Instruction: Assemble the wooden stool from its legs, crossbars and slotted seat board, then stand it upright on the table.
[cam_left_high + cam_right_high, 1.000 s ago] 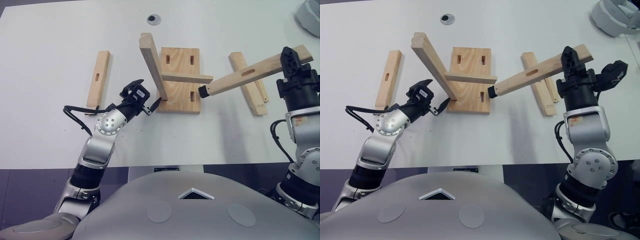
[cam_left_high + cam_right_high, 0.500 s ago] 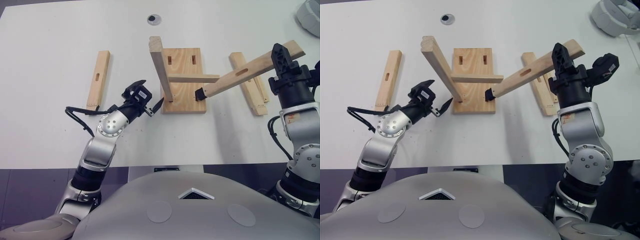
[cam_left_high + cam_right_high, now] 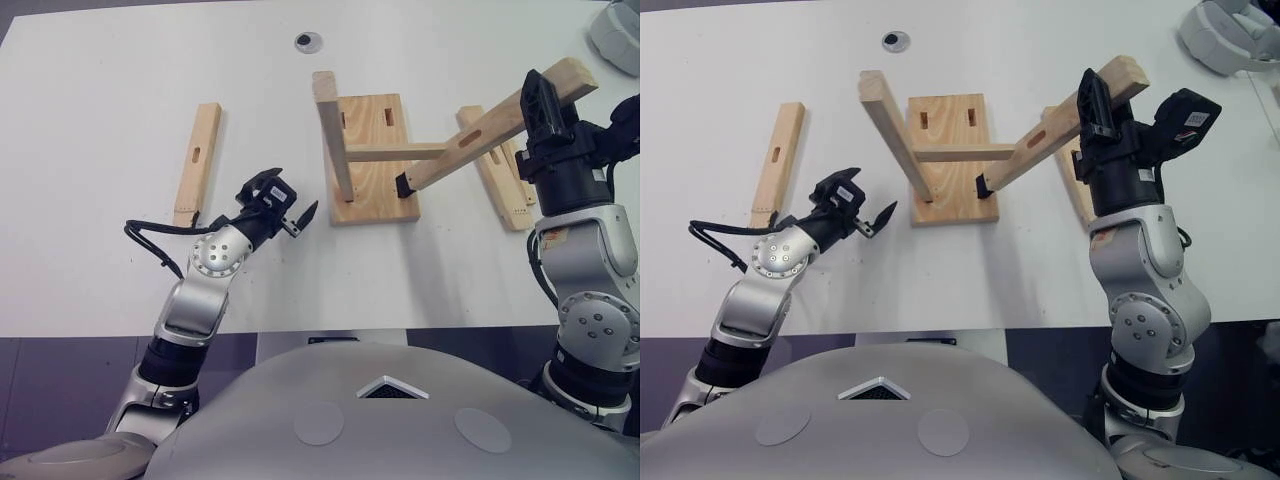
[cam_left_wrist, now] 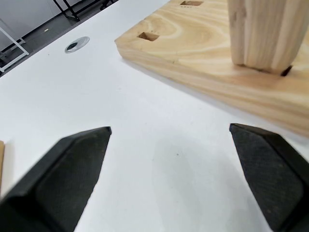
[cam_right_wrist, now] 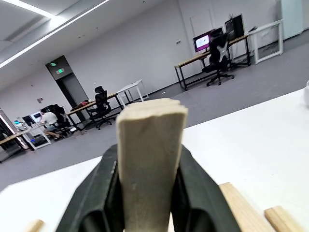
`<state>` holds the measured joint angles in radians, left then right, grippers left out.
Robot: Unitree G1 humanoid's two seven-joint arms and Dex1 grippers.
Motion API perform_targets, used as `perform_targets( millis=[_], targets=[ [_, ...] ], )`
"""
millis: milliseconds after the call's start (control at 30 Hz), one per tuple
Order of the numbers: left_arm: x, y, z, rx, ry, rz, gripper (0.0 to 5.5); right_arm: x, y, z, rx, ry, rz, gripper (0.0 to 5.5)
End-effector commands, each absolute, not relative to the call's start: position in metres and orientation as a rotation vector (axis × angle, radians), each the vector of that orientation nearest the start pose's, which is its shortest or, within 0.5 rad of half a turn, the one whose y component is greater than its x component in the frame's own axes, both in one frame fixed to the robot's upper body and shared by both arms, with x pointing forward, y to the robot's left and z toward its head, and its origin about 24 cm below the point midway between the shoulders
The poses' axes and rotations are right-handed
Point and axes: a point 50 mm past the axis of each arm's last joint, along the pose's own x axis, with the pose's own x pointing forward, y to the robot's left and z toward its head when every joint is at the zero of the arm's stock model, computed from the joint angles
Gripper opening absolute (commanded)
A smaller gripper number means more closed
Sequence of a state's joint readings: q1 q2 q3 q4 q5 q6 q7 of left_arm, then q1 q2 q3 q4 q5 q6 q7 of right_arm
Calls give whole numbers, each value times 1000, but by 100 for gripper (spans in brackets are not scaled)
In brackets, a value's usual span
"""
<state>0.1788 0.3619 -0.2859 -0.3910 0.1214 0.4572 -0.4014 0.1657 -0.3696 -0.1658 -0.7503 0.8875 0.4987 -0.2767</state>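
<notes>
- right gripper (image 3: 538, 103) is clamped hard on the upper end of a slanted leg (image 3: 485, 128), holding it up off the table (image 3: 100, 80)
- that leg slopes down to the left; its dark lower tip sits at the seat board's (image 3: 375, 195) near right corner, can't tell if it's actually in a slot
- a crossbar (image 3: 395, 152) runs from it to a second leg (image 3: 333, 135) planted on the board's left side, leaning a bit
- board lies flat, pale wood with rectangular slots
- left gripper (image 3: 290, 193) is spread wide, holding nothing, low over the table just beside the board's near left corner
- spare slotted leg (image 3: 198, 160) lies flat farther left; loose pieces (image 3: 497, 185) lie to the right, under the held leg
- left wrist view catches a small dark gap at the planted leg's foot
- right wrist view shows the fingers (image 5: 101, 193) hugging both sides of the held leg's end
</notes>
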Motion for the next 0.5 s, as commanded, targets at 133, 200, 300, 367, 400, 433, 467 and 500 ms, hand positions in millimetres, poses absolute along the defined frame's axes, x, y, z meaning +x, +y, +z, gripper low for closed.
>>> perform_targets(
  millis=[133, 200, 300, 367, 400, 433, 467, 500],
  targets=[
    [208, 133, 27, 397, 417, -555, 452, 207, -186, 131, 258, 120, -5, 102],
    [212, 130, 30, 397, 399, -563, 452, 211, -185, 125, 267, 177, -13, 102],
    [216, 126, 34, 393, 378, -565, 452, 219, -187, 124, 232, 238, -8, 102],
    [220, 125, 35, 386, 364, -565, 452, 225, -191, 127, 164, 240, 3, 102],
    [224, 124, 37, 373, 349, -564, 452, 225, -191, 127, 108, 245, 19, 102],
    [228, 124, 39, 362, 336, -560, 452, 225, -191, 126, 50, 246, 38, 102],
    [232, 127, 42, 358, 323, -549, 452, 224, -189, 125, 24, 248, 51, 105],
    [235, 131, 44, 356, 315, -539, 452, 223, -187, 123, 4, 247, 63, 108]
  ],
)
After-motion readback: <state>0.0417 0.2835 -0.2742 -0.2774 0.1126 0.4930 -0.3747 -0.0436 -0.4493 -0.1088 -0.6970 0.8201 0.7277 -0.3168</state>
